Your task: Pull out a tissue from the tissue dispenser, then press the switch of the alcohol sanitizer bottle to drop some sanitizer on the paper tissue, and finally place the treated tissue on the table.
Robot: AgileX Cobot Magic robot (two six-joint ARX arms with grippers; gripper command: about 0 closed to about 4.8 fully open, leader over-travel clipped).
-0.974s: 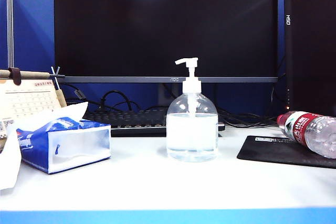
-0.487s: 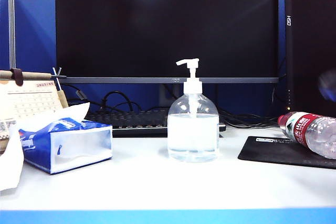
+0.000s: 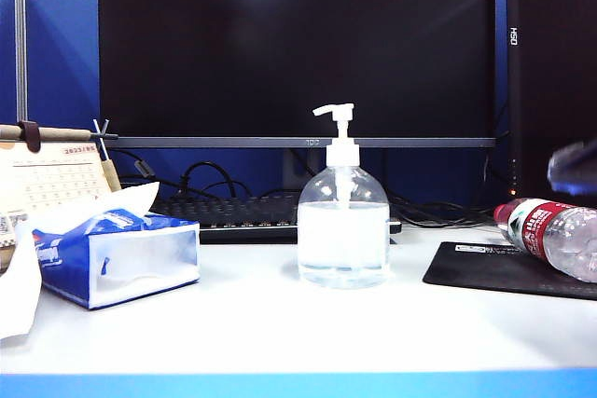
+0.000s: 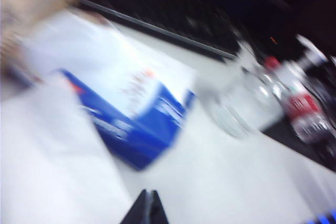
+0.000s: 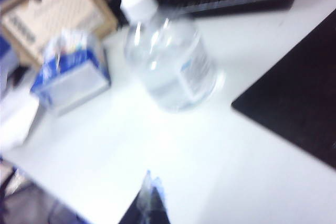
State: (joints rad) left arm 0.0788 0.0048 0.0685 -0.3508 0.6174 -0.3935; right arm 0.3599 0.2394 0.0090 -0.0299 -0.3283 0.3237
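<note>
The blue and white tissue dispenser (image 3: 117, 253) lies at the left of the table (image 3: 280, 333), with white paper poking from its slit. A loose white tissue (image 3: 16, 281) lies beside it at the left edge. The clear alcohol sanitizer bottle (image 3: 342, 235) stands mid-table, its white pump switch (image 3: 336, 116) up. My left gripper (image 4: 148, 196) is shut and empty, hovering over the table near the tissue (image 4: 52, 166) and the dispenser (image 4: 139, 121). My right gripper (image 5: 152, 182) is shut, above bare table in front of the bottle (image 5: 170, 61); it is a blur (image 3: 574, 167) in the exterior view.
A red-labelled water bottle (image 3: 560, 235) lies on a black mouse pad (image 3: 494, 267) at the right. Behind the bottle are a keyboard (image 3: 233, 212) and a dark monitor (image 3: 294, 44). A desk calendar (image 3: 51, 170) stands behind the dispenser.
A blurred gripper has come into the exterior view at the right edge, above the water bottle. The dispenser, tissue and sanitizer bottle have stayed put.
</note>
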